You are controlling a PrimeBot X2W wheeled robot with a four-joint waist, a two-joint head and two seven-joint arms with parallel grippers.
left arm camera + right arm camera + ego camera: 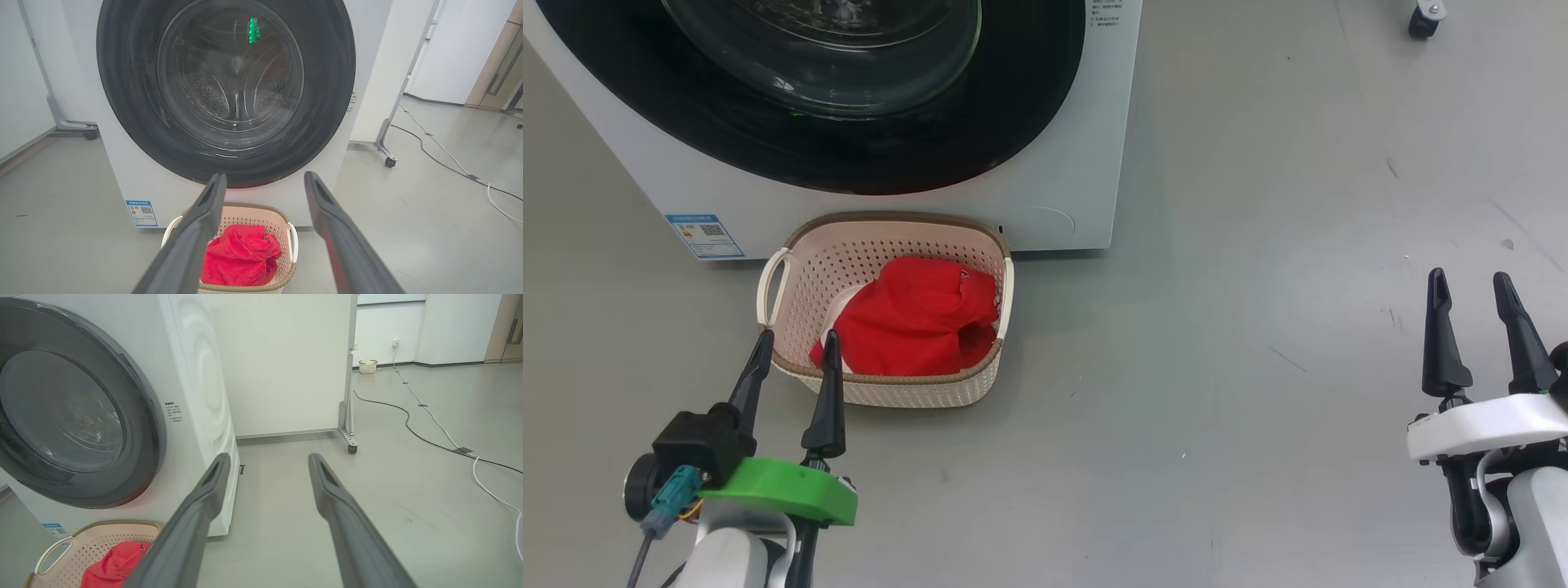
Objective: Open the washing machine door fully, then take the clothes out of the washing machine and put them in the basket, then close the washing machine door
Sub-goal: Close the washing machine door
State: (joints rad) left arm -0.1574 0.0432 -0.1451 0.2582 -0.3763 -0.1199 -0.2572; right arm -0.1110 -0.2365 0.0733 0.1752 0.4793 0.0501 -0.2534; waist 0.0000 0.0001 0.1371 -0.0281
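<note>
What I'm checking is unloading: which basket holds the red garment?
The cream, brown-rimmed basket before the washing machine: the red garment lies in it. The small basket by the far wall shows no red.

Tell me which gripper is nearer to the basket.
Left. The left gripper sits open at the near left corner of the basket, fingertips overlapping its rim in the head view. The right gripper stands open far to its right, over the floor.
</note>
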